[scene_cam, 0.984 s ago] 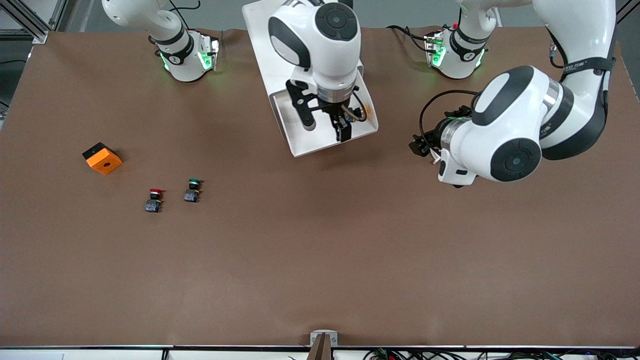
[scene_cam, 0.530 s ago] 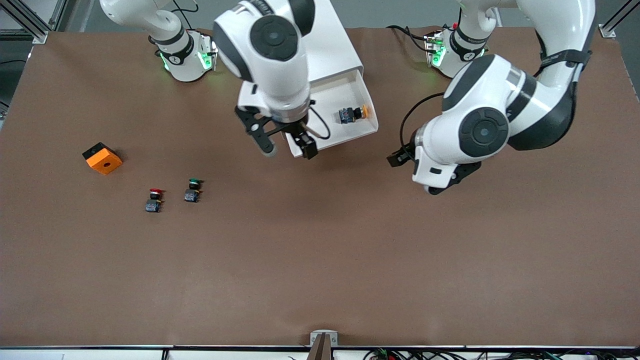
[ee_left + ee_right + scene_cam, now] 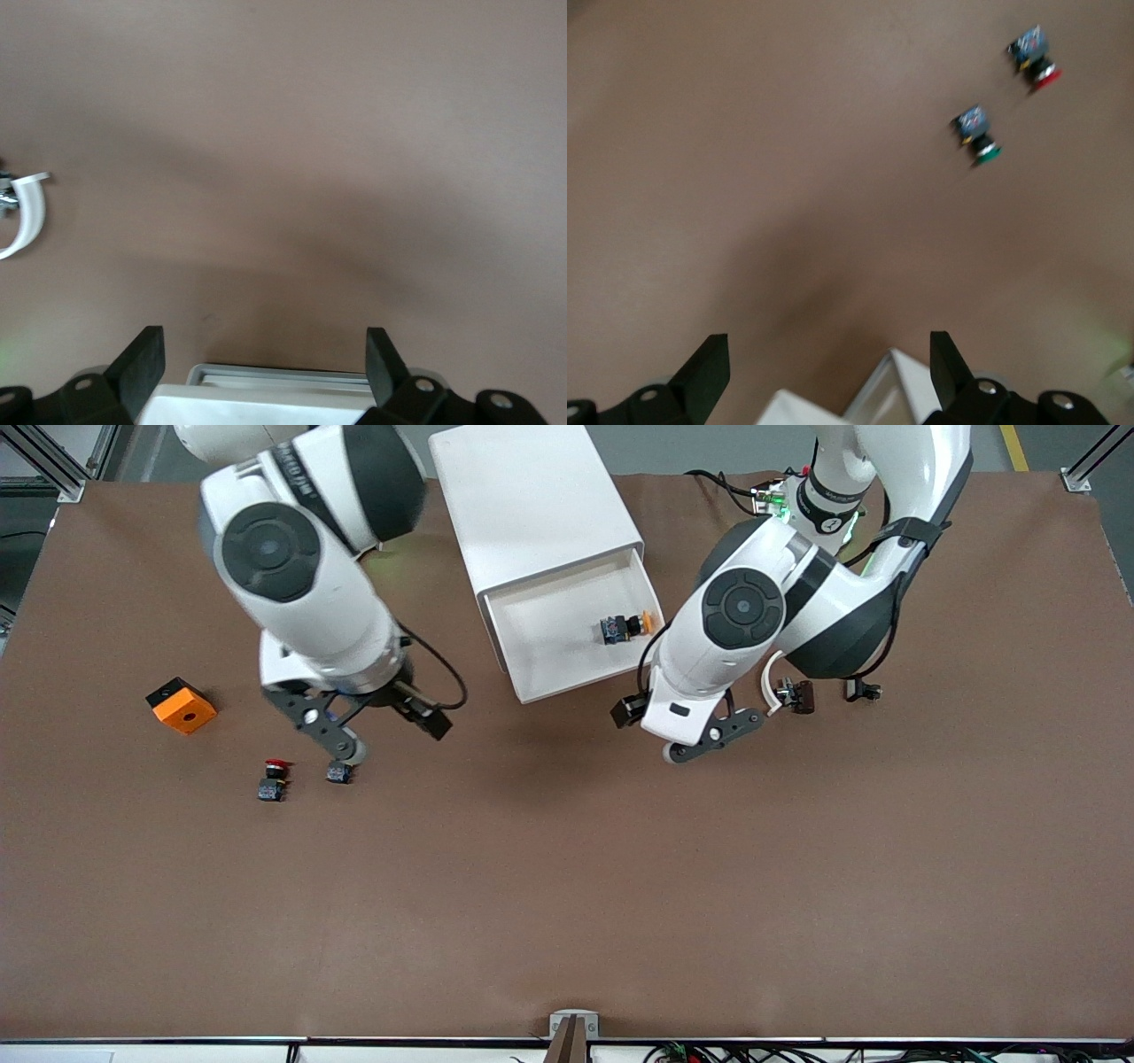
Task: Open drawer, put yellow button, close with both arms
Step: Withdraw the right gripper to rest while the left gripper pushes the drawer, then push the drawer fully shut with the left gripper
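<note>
Yellow button (image 3: 627,626) lies on its side in the open drawer (image 3: 567,677), near the tray's corner toward my left arm's end, at about two o'clock from the tray's middle. It looks tiny and light, hard plastic: a round orange-yellow cap on a stubby black and blue body. It would roll or skid on the smooth white tray if the drawer were shoved hard, I judge. If it needed lifting, the boxy body gives flatter sides to pinch than the domed cap.

The drawer is a thin-walled white tray sticking out of the front of a boxy white cabinet (image 3: 532,505); rigid, glossy, probably sliding easily. Its front lip is the place to push, evenly from both ends.

My left gripper (image 3: 687,731) hangs spread wide over the brown mat just off the drawer's front corner, at four o'clock from the button. My right gripper (image 3: 376,735) is released too, fingers apart above the green-capped button (image 3: 976,135), with the red-capped button (image 3: 274,778) beside it. An orange block (image 3: 182,705) sits toward my right arm's end.
</note>
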Robot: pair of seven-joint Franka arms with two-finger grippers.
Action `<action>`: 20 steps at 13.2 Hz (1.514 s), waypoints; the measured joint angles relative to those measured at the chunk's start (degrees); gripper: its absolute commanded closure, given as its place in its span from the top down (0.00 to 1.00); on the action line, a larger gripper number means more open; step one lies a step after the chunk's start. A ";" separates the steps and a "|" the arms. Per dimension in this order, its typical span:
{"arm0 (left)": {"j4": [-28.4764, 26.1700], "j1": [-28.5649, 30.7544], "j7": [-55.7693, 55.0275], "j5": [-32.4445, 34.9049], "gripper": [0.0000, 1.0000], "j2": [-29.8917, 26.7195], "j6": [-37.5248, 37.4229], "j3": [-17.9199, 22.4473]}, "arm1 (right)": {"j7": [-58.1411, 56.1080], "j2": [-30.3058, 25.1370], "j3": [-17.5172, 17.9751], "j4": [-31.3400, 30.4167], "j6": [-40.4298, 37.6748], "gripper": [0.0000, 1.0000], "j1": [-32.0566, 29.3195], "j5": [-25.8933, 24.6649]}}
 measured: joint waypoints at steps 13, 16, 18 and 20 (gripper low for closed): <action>-9.12 -10.08 -9.87 6.34 1.00 2.28 13.85 -0.08 | -47.47 -4.10 -0.06 0.03 -11.62 1.00 -20.84 -1.64; -9.84 -11.61 -10.65 6.36 1.00 2.25 13.93 -0.17 | -55.98 -4.88 -0.08 0.04 -14.04 1.00 -23.97 -3.39; -10.28 -13.06 -12.36 6.36 1.00 2.23 13.95 -0.46 | -64.12 -6.03 -0.04 0.06 -14.67 1.00 -28.19 -3.37; -10.73 -14.51 -14.17 6.35 1.00 2.23 13.95 -0.85 | -71.05 -7.58 -0.07 0.07 -14.96 1.00 -31.96 -3.38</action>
